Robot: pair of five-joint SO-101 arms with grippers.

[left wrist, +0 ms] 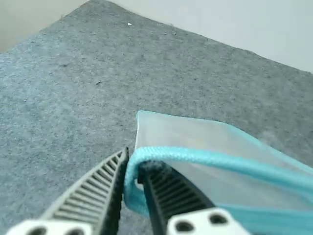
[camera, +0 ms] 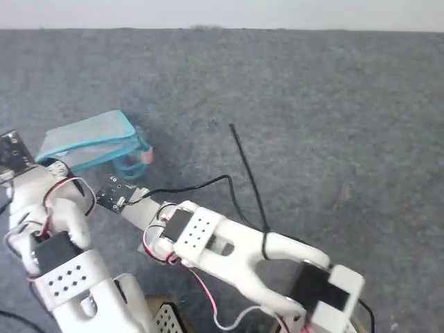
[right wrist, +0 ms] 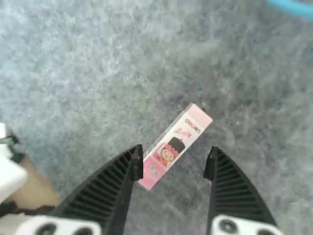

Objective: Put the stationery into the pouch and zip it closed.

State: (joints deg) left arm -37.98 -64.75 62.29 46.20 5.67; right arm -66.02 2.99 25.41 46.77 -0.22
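Grey felt [camera: 326, 90] covers the whole table [camera: 388, 173], and a pale wall [camera: 277, 12] stands behind its far edge. Seen from the high camera, the pouch [camera: 90, 141] lies toward the left edge of the table; it is translucent with a turquoise border. The white left arm [camera: 48, 222] rises from the near left corner and ends at the near-left corner of the pouch. The white right arm [camera: 236, 253] comes from the near edge and stretches toward the left, ending just in front of the pouch. A thin black cable [camera: 246, 173] runs over this arm and across the felt toward the middle of the table.

From the left wrist camera, the left hand [left wrist: 133, 164] is clamped on the turquoise border at one corner of the pouch [left wrist: 205, 147], one ribbed finger on each side of the border.

From the right wrist camera, the right hand [right wrist: 175, 152] has its fingers partly open and holds nothing. A small pink eraser [right wrist: 181, 134] with a cartoon figure lies flat on the felt between them, diagonal to them. One end is very close to one finger; I cannot tell if they touch.
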